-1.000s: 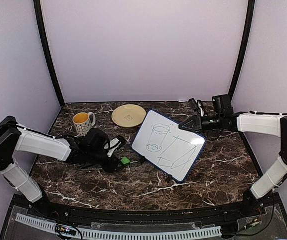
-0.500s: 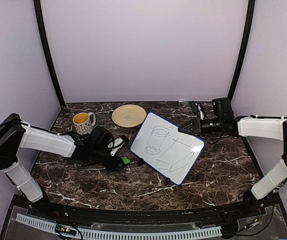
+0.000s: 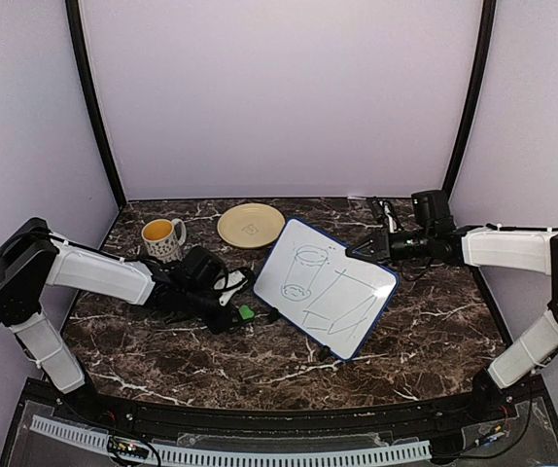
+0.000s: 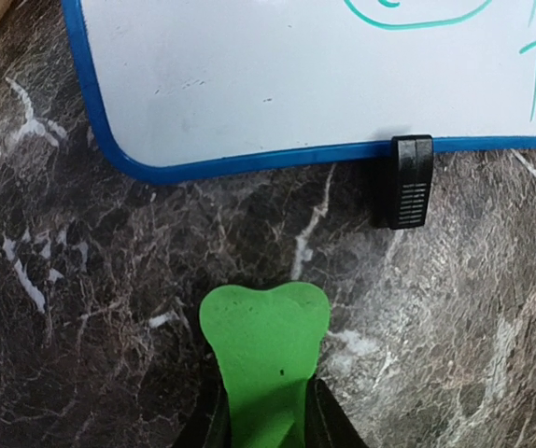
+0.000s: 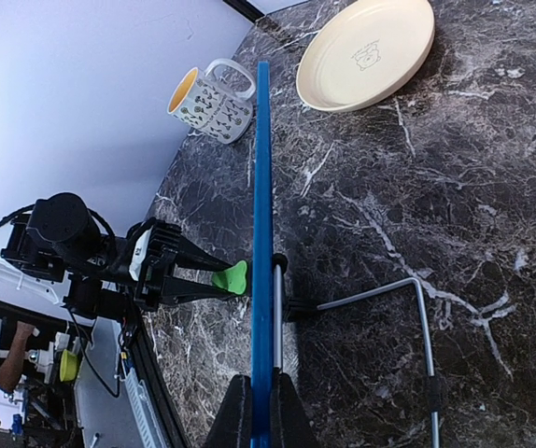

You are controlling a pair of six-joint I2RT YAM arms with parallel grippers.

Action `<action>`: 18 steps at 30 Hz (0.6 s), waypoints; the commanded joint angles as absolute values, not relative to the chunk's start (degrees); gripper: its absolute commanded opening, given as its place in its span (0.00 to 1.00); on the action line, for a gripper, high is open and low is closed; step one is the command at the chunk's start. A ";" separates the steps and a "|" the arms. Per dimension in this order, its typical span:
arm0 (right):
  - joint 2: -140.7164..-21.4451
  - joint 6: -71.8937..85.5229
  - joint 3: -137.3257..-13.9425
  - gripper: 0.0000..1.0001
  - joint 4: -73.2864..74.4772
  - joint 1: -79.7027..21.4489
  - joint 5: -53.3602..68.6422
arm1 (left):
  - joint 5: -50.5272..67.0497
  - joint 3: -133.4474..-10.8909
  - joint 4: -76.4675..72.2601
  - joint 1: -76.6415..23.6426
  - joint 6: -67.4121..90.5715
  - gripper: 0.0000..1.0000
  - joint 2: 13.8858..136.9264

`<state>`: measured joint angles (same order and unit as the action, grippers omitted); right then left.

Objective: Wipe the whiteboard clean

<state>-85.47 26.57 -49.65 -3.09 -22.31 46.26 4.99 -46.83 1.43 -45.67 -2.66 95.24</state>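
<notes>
Grip, L side: L end effector (image 4: 266, 420) is seen clasped round narrow stem of green eraser (image 4: 264, 341), fingers hugging both sides. Eraser's broad end is pointed at whiteboard (image 4: 277, 75), near its lower edge but not yet touching. Low approach is judged a start point, so pad can be brought up onto writing face. Black foot (image 4: 408, 182) is clipped to blue frame and rests on table (image 4: 81, 308).

R side: R end effector (image 5: 261, 411) is clenched on board's upper frame, seen edge-on betw. fingers. Board is thus held tilted on its feet at table centre, face turned toward L arm. It is presumably braced w/ R so wiping pressure won't tip or slide it. Wire prop (image 5: 371, 291) is seen behind board, on table.

Teal sketches (image 3: 308, 268) (cylinder, box) are untouched; nothing erased yet. Yellow plate (image 3: 250, 225) and mug (image 3: 162, 238) are found behind board, judged clear of wipe path.
</notes>
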 commanded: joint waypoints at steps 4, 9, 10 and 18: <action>-85.20 25.28 -49.66 0.00 -2.72 -24.17 45.00 | 3.67 -48.03 -0.48 -46.06 -2.83 0.18 91.62; -85.74 24.40 -49.83 0.00 -2.57 -24.13 44.87 | 5.64 -48.91 -9.19 -46.13 -2.82 0.11 88.41; -85.78 24.29 -49.86 0.00 -2.47 -24.16 44.76 | 5.90 -49.29 -10.09 -46.14 -2.77 0.11 88.26; -85.86 23.17 -50.17 0.00 -1.99 -24.17 44.82 | 5.37 -57.84 -16.40 -46.76 -2.78 0.06 94.26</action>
<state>-85.47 25.21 -49.71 -3.09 -22.87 45.15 5.39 -54.02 -10.90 -46.06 -2.63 91.37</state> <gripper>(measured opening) 0.043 0.256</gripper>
